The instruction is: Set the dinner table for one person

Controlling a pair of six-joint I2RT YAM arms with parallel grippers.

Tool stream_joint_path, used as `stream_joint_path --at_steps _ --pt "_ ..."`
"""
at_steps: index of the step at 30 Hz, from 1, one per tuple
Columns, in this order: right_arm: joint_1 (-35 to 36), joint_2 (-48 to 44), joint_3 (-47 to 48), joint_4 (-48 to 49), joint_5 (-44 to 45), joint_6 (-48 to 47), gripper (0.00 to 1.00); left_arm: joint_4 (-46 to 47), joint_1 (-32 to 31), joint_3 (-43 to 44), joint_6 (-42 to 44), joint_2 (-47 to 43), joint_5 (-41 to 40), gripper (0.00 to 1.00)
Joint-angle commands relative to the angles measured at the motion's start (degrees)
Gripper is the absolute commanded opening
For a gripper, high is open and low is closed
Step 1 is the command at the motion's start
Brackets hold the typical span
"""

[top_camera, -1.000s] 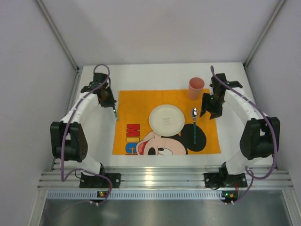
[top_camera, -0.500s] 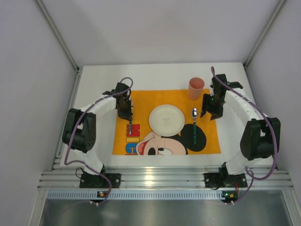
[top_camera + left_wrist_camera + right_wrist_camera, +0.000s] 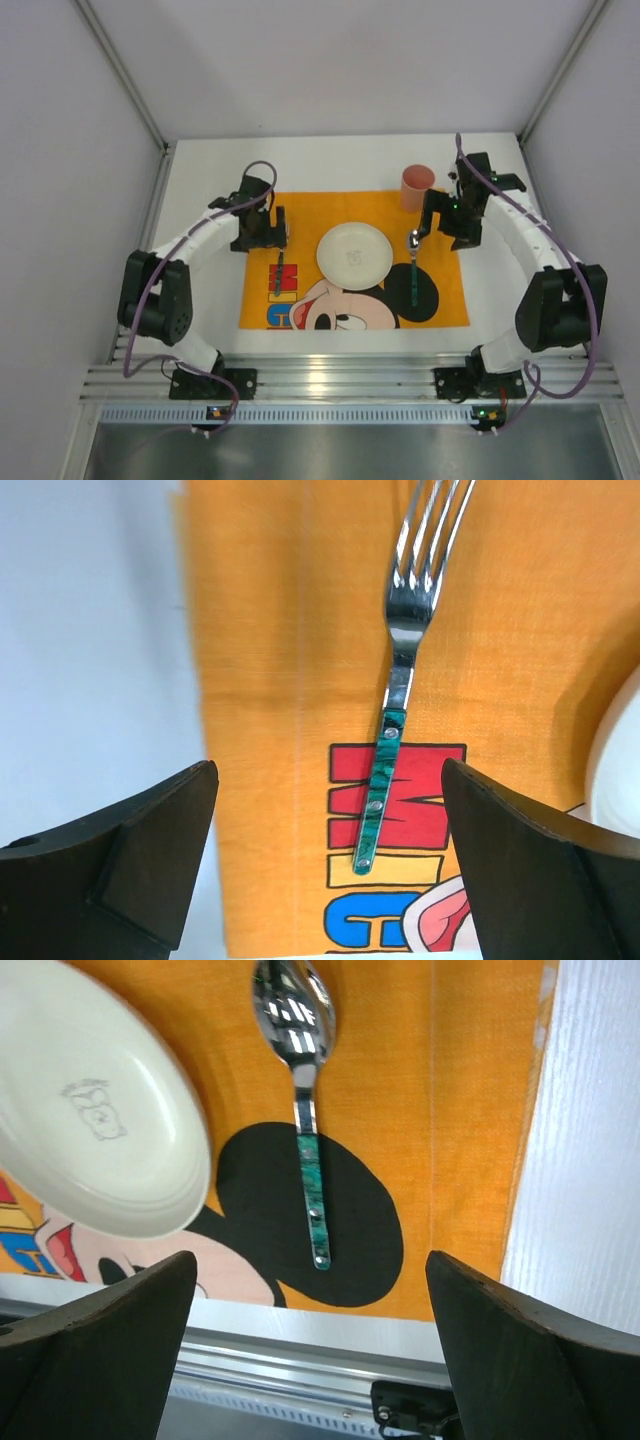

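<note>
the dinner table [image 3: 330,160] is seen under both arms, covered at its middle by an orange placemat [image 3: 310,205]. a fork [image 3: 400,670] and spoon [image 3: 308,1170] are laid beside the plate [image 3: 354,255]. the left gripper [image 3: 328,780] and right gripper [image 3: 310,1260] are spread wide, empty.

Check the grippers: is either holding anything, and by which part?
Nothing is held. The left gripper is open over the fork, and the right gripper is open over the spoon. Both utensils lie free on the placemat.
</note>
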Motion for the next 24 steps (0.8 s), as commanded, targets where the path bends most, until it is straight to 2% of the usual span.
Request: stream_joint_path --at_steps 1,5,7,9,10,13,14,15,18,21,24 --pt "-0.7 -7.0 6.3 4.9 -5.1 -0.7 1.00 -0.1 -0.1 2.4 -1.3 -11.2 -11.4 0.99" --pt "-0.6 -10.9 7.4 7.8 -9.1 -2.0 1.00 1.1 0.0 -1.5 -1.6 -18.6 -21.8 0.99" --pt "-0.2 -12.2 7.6 9.6 -11.0 -2.6 1.00 4.6 0.0 -4.4 0.6 -21.2 -22.1 0.99" --pt "2.0 -16.9 7.0 13.7 -8.3 -2.2 1.00 9.4 0.0 -12.0 2.9 -27.6 -21.0 0.99" --pt "2.7 -18.7 5.0 15.7 -4.2 -1.4 1.00 14.6 0.0 -14.8 3.8 -30.4 -21.4 0.99" --pt "3.7 -28.0 -4.1 25.8 0.0 0.9 1.00 22.5 0.0 -27.5 5.6 -44.1 -22.2 0.99" --pt "3.7 -32.7 -6.6 30.9 1.5 1.7 1.00 28.2 0.0 -34.4 6.9 -52.1 -21.8 0.99" --pt "3.7 -35.0 -12.5 34.1 1.7 3.5 1.00 30.8 0.0 -37.8 9.9 -56.1 -20.3 0.98" --pt "3.7 -42.5 -21.3 42.0 4.1 9.2 1.00 38.7 0.0 -48.6 16.0 -70.2 -18.5 0.99" --pt "3.7 -43.9 -22.2 40.7 6.2 9.9 1.00 45.1 0.0 -56.5 18.3 -79.2 -19.2 0.99" --pt "3.7 -42.1 -20.0 37.0 6.2 9.1 1.00 51.1 0.0 -59.0 18.0 -77.6 -21.0 0.99"
